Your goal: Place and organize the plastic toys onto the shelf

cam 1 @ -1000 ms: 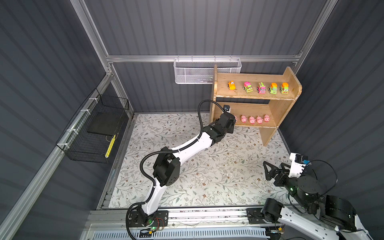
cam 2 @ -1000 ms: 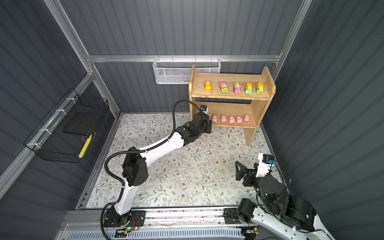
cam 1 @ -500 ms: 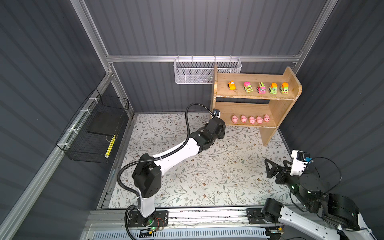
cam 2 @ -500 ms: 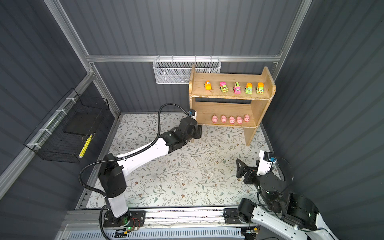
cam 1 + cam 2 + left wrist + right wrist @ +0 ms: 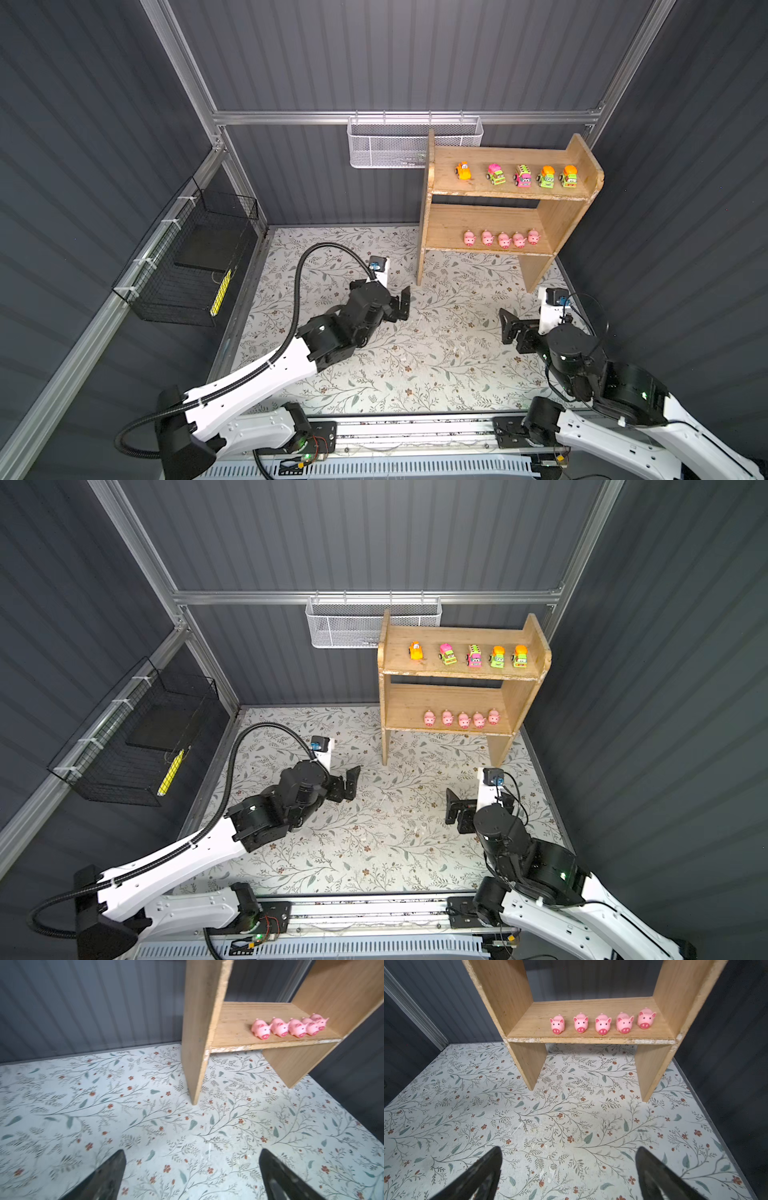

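Status: left gripper (image 5: 400,306) frame centre, right gripper (image 5: 508,328) lower right, both over the floral mat (image 5: 436,361), jaws spread wide, nothing held. Upper right on the shelf (image 5: 449,218): pigs (image 5: 503,240) lower tier, vehicles (image 5: 521,176) top tier, well apart from either gripper's fingers.

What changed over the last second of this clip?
The left gripper moved away from the lower tier of the shelf and pulled back over the mat, jaws opened wide. The right gripper edged slightly inward, staying open. All five pigs and five vehicles kept their places.
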`<state>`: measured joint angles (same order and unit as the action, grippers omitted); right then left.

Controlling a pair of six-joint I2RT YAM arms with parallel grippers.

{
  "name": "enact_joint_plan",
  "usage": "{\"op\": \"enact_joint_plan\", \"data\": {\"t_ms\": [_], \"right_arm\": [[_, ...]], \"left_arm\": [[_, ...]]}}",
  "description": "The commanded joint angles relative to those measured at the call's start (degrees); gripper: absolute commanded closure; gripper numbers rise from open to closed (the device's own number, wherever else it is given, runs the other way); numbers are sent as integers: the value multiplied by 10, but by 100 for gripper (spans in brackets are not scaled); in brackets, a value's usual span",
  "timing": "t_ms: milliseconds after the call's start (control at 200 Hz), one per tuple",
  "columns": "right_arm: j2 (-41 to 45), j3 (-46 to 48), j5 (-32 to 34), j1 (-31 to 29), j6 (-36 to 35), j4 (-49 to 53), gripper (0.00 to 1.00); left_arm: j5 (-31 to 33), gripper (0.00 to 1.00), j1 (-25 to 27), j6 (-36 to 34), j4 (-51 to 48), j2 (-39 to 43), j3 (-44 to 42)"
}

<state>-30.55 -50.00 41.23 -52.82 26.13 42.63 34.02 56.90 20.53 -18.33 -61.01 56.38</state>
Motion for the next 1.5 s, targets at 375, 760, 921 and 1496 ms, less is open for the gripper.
{"op": "enact_joint_plan", "data": {"t_ms": [375,760,921,1496], "right_arm": [[-181,105,-199,272,-56,-258,1],[-293,121,-213,411,-62,-370,1],[-325,113,-201,442,-71,-387,1],[-418,253,-207,508,-209,-748,1]], "left_arm": [[232,0,-22,-73,9,192,-215],[163,0,-178,-178,211,162,-312],[48,0,-316,-150,305,33,-314],[-163,0,-540,-138,614,-222,-347]]}}
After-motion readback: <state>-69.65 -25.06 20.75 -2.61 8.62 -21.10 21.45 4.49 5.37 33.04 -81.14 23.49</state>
